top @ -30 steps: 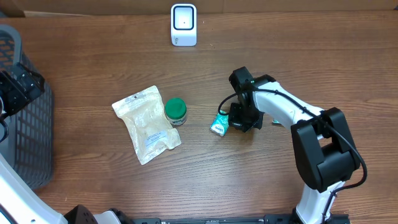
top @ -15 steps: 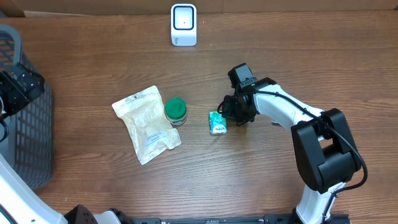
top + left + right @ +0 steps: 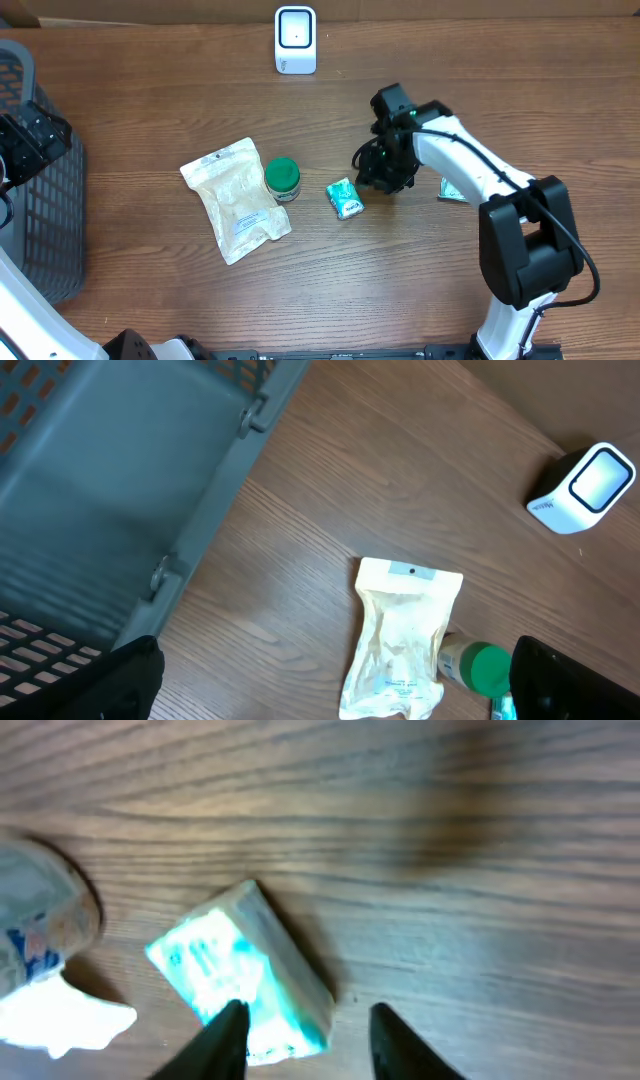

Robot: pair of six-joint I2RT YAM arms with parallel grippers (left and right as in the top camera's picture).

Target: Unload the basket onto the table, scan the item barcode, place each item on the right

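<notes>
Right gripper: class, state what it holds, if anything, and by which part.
Nothing. The right gripper has its fingers parted with nothing between them; the teal packet lies free on the table.

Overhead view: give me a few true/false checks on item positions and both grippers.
1. The teal packet lies on the table, free of the right gripper. True.
2. The scanner stands right next to the basket. False: the scanner is at the far edge near the middle, and the basket is at the left side.
3. The green-lidded jar sits right beside the white pouch. True.
4. The left gripper holds the white pouch. False: it is open and holds nothing, up by the basket.
5. The right gripper is clamped on the green-lidded jar. False: its jaws stand apart near the teal packet, with the jar beyond it.
</notes>
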